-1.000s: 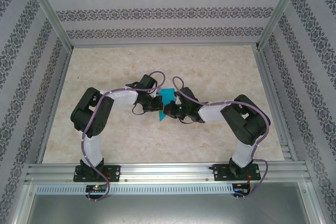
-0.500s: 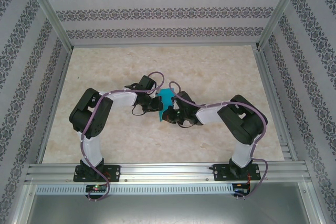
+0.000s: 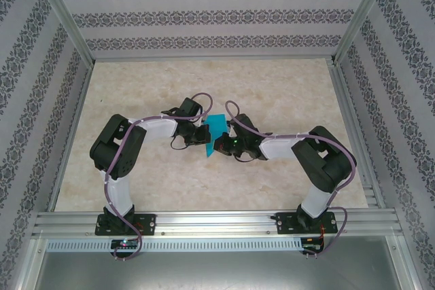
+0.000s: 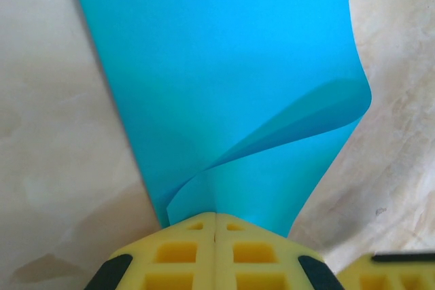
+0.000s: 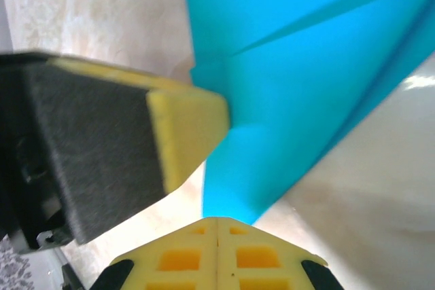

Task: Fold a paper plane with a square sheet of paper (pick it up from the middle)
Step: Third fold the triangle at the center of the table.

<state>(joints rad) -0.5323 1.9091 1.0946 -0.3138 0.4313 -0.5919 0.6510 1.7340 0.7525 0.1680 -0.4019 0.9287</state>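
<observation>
Turquoise sheet of paper (image 3: 216,127), a single one, is lying on the middle of the table (image 3: 285,93), under two grippers that are meeting there. The left gripper (image 3: 206,141) is clamping it from the left and the right gripper (image 3: 217,144) is moving beside the paper's lower part, with its jaws closed and empty. From above, the sheet is showing as one small, narrow blue shape tapering downward between the black wrists. The left wrist camera is giving what that view cannot: the paper (image 4: 224,79) is stretching smooth and thin from the yellow fingertips of the left gripper (image 4: 215,225), with one layer curling away in a soft loop at the right. The right wrist camera is showing flat folded layers with straight creases (image 5: 299,100) above the right gripper (image 5: 217,232), and one yellow, foam-backed finger (image 5: 183,134) of the left gripper pressing in from the side. The tabletop is looking like pale, marble-patterned stone.
</observation>
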